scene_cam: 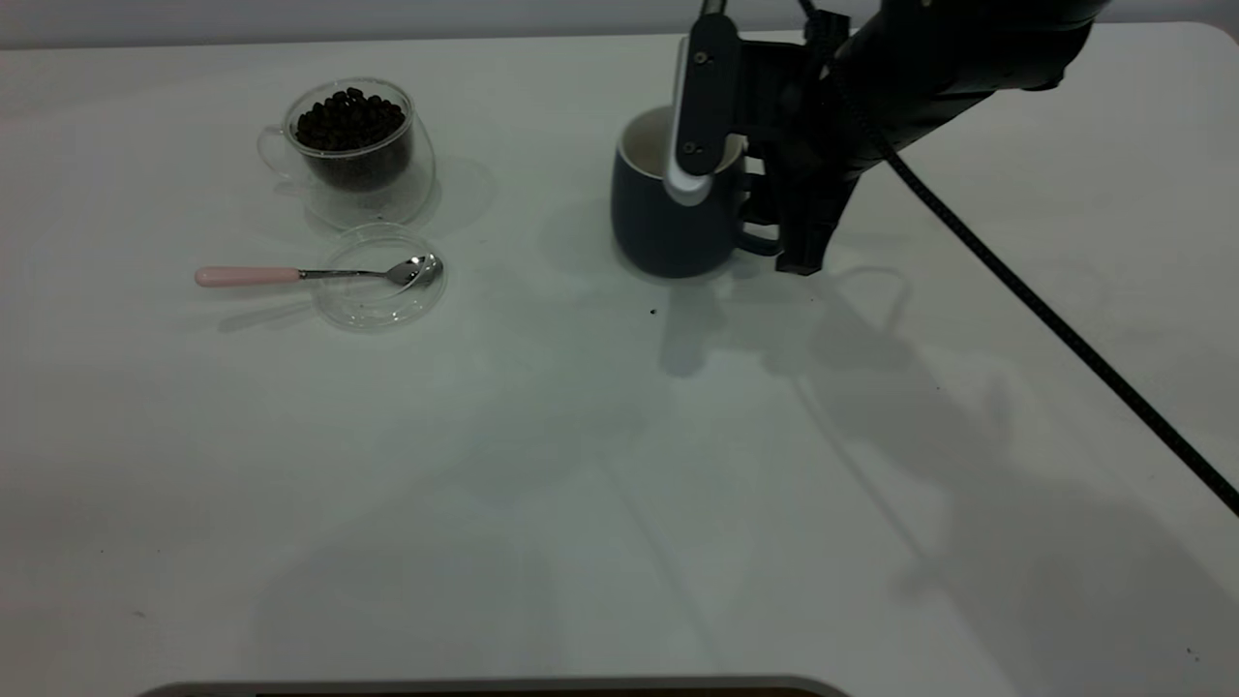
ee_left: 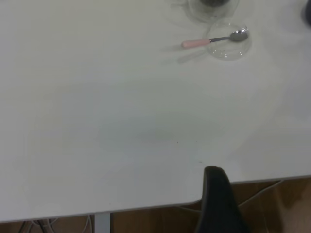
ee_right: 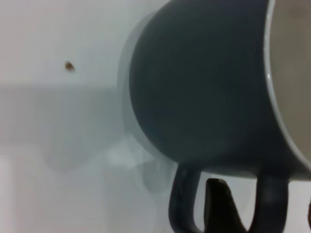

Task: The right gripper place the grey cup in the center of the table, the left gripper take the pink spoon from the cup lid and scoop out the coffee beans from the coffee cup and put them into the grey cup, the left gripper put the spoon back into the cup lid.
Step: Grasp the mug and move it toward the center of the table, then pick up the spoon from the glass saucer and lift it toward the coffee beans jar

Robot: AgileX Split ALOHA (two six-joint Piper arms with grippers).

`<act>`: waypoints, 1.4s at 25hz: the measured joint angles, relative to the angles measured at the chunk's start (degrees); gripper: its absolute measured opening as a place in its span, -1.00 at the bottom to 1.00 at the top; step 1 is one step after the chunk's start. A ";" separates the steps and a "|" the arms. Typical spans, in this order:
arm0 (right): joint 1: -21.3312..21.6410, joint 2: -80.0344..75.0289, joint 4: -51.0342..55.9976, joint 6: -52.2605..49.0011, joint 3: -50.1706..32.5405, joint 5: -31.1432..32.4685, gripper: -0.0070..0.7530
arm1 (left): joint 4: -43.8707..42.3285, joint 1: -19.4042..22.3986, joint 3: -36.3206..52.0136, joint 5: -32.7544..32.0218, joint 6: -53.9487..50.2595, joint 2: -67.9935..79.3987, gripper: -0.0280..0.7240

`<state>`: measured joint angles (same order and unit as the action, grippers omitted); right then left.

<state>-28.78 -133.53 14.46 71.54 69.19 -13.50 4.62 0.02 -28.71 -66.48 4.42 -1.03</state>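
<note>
The grey cup (scene_cam: 668, 218) stands upright on the table (scene_cam: 619, 484) near the middle, toward the back. My right gripper (scene_cam: 779, 242) is at its handle. In the right wrist view one fingertip (ee_right: 218, 204) sits inside the handle loop of the grey cup (ee_right: 204, 87), with the other at the picture's edge; small gaps show on both sides of the handle. The coffee cup (scene_cam: 353, 145), full of coffee beans (scene_cam: 348, 118), stands at the back left. In front of it the pink spoon (scene_cam: 242, 276) rests its bowl in the cup lid (scene_cam: 382, 281). Of my left gripper only one finger (ee_left: 217, 194) shows, over the table's edge, far from the spoon (ee_left: 197, 43).
A single dark speck (scene_cam: 652, 311) lies on the table just in front of the grey cup. The right arm's black cable (scene_cam: 1065, 329) slants across the right side of the table. Brown floor shows past the table's edge (ee_left: 272, 204).
</note>
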 joint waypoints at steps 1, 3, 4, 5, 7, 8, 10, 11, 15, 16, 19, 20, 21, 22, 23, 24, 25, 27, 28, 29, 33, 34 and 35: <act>-0.41 0.00 0.00 -0.02 0.00 -0.39 0.22 | 0.00 0.00 0.00 0.00 0.00 0.00 0.47; -1.05 0.00 0.00 -0.45 0.00 -1.20 0.22 | 0.00 0.00 0.00 0.00 0.00 0.00 0.47; -1.49 0.00 0.00 -0.77 0.00 -1.52 0.22 | 0.00 0.00 0.00 0.00 0.00 0.00 0.47; -1.68 0.00 0.05 -1.29 0.00 -1.58 0.22 | 0.00 0.00 0.00 0.00 0.00 0.00 0.47; -2.04 0.00 0.72 -1.79 0.00 -1.41 0.22 | 0.00 0.00 0.00 0.00 0.00 0.00 0.47; -1.96 0.08 1.88 -1.95 0.00 -0.80 0.22 | 0.00 0.00 0.00 0.00 0.00 0.00 0.47; -1.27 1.21 6.09 -2.43 0.00 2.02 0.22 | 0.00 0.00 0.00 0.00 0.00 0.00 0.47; -0.53 2.37 9.33 -2.77 0.00 4.28 0.22 | 0.00 0.00 0.00 0.00 0.00 0.00 0.47; 2.91 10.21 22.94 -3.65 0.00 14.32 0.22 | 0.00 0.00 0.00 0.00 0.00 0.00 0.47; 3.85 12.33 25.45 -3.92 0.00 17.87 0.22 | 0.00 0.00 0.00 0.00 0.00 0.00 0.47; 6.69 19.90 31.61 -5.95 0.00 31.04 0.22 | 0.00 0.00 0.00 0.00 -0.06 0.00 0.47; 7.62 23.13 32.00 -7.76 0.00 36.41 0.22 | 0.00 0.00 0.00 0.00 -0.06 0.00 0.47; 8.34 25.43 32.00 -9.43 0.00 40.99 0.22 | 0.00 0.00 0.00 0.00 -0.06 0.00 0.47; 9.10 28.18 31.58 -11.51 -0.05 46.44 0.22 | 0.00 0.00 0.00 0.00 -0.06 0.00 0.47; 9.72 30.44 30.64 -14.46 -0.05 51.61 0.22 | 0.00 0.00 0.00 0.00 -0.06 0.00 0.47; 10.04 33.11 29.19 -17.90 -0.05 55.69 0.22 | 0.00 0.00 0.00 0.00 -0.06 0.00 0.47; 10.23 35.68 26.63 -21.16 -0.05 60.14 0.22 | 0.00 0.00 0.00 0.00 -0.06 0.00 0.47; 10.23 40.43 19.97 -30.88 -0.05 68.18 0.22 | 0.00 0.00 0.00 0.00 -0.06 0.00 0.47; 10.23 42.30 17.06 -34.79 -0.21 71.20 0.22 | 0.00 0.00 0.00 0.00 -0.06 0.00 0.47; 10.23 44.47 13.47 -38.81 -0.66 74.16 0.22 | 0.00 0.00 0.00 0.00 -0.06 0.00 0.47; 10.23 53.22 -1.18 -55.99 -6.53 80.32 0.22 | 0.00 0.00 0.00 0.00 -0.06 0.00 0.47; 10.23 55.16 -4.00 -59.98 -9.15 80.51 0.22 | 0.00 0.00 0.00 0.00 -0.06 0.00 0.47; 10.23 57.41 -7.14 -63.61 -11.57 80.51 0.22 | 0.00 0.00 0.00 0.00 -0.06 0.00 0.47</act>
<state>-18.55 -76.12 7.32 7.92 57.62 67.01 4.62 0.02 -28.71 -66.48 4.35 -1.03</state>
